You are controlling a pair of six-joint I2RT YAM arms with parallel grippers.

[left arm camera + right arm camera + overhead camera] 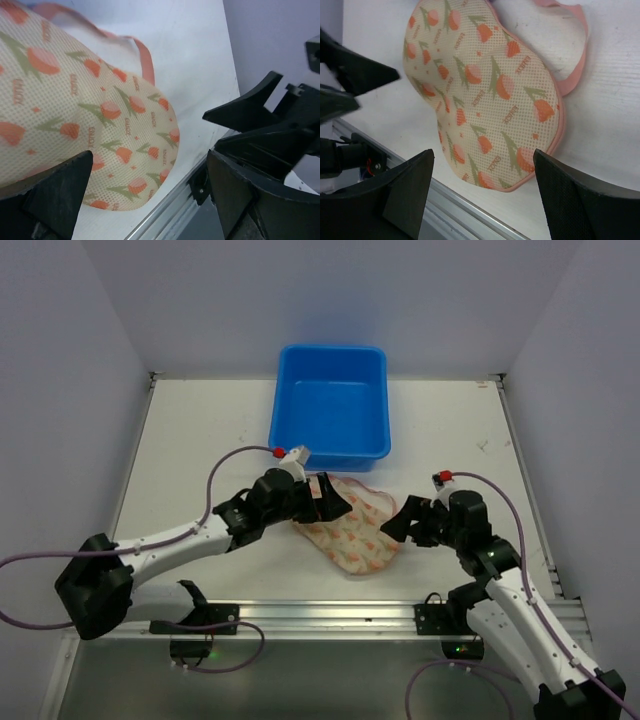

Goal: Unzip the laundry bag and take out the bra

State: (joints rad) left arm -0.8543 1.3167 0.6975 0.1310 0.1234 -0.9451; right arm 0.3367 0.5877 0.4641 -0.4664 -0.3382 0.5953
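The laundry bag [352, 532], cream mesh with orange tulip print and pink edging, lies flat on the white table near the front rail. At its far end a thin pink strap loops away from the body. The bra is hidden. My left gripper [328, 500] hovers open over the bag's far left end, and the bag [75, 100] lies under its left finger [60, 195]. My right gripper [398, 522] is open at the bag's right side, with the bag's near end [480, 100] between and below its fingers [412, 187]. Neither gripper holds anything.
A blue plastic tub [330, 400] stands just behind the bag at the table's back centre. The aluminium rail [330, 612] runs along the front edge, close to the bag's near end. White walls close in the left and right sides.
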